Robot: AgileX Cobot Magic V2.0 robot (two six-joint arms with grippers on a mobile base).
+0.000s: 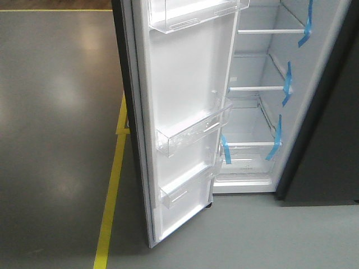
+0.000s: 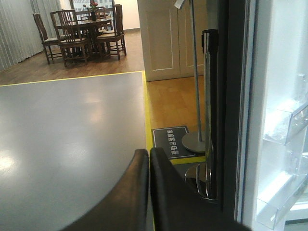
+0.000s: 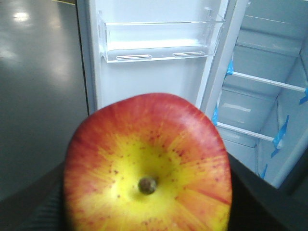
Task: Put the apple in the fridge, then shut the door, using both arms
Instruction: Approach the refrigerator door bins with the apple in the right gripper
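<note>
A red-and-yellow apple (image 3: 147, 168), stem towards the camera, is gripped in the right hand (image 3: 147, 202) before the open fridge (image 1: 258, 112) and its door (image 1: 185, 112), with the left hand (image 2: 148, 166) pinched closed and empty over a glossy grey floor (image 2: 72, 144) edged with yellow tape (image 2: 147, 110).

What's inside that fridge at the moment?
Only glass shelves marked with blue tape; no food shows on them. The open door hides the interior's left edge, and the apple is outside.

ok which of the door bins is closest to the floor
The bottom bin: it's lowest on the door, just above its lower edge, beneath the middle bin and the top bin.
</note>
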